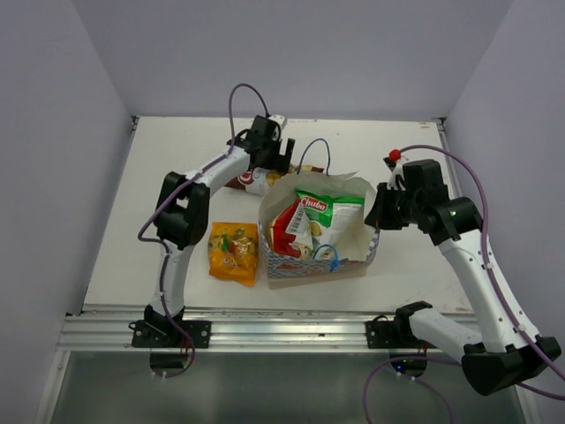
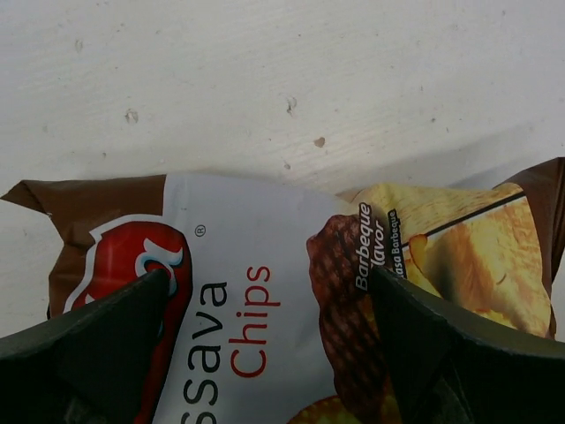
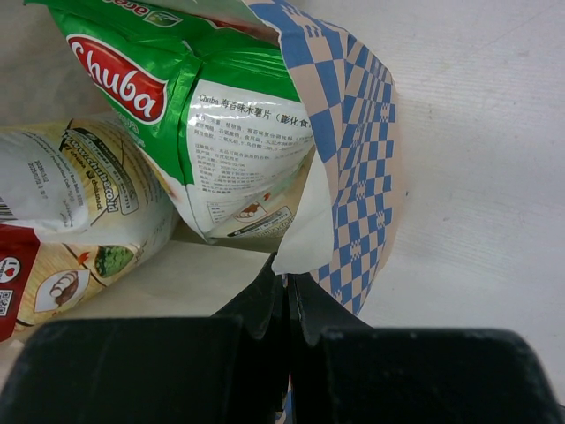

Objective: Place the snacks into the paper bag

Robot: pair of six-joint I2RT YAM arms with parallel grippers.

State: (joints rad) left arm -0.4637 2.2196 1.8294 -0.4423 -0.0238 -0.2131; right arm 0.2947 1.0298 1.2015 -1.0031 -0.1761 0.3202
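Observation:
The paper bag [image 1: 357,190] stands open at mid-table with the green-white packet [image 1: 325,210] and the red packet [image 1: 284,231] inside. My right gripper [image 1: 378,212] is shut on the bag's right rim; in the right wrist view the gripper [image 3: 289,283] pinches the checked wall [image 3: 357,177] beside the green-white packet [image 3: 203,106]. The brown-white packet [image 1: 250,181] lies behind the bag. My left gripper [image 1: 279,161] is open over it, the packet [image 2: 256,265] reaching out past both fingers. The orange-yellow packet [image 1: 233,252] lies left of the bag.
The bag's blue cord handles show at its back [image 1: 315,152] and front [image 1: 327,254]. A metal rail [image 1: 265,329] runs along the table's near edge. Walls close in the left, back and right sides.

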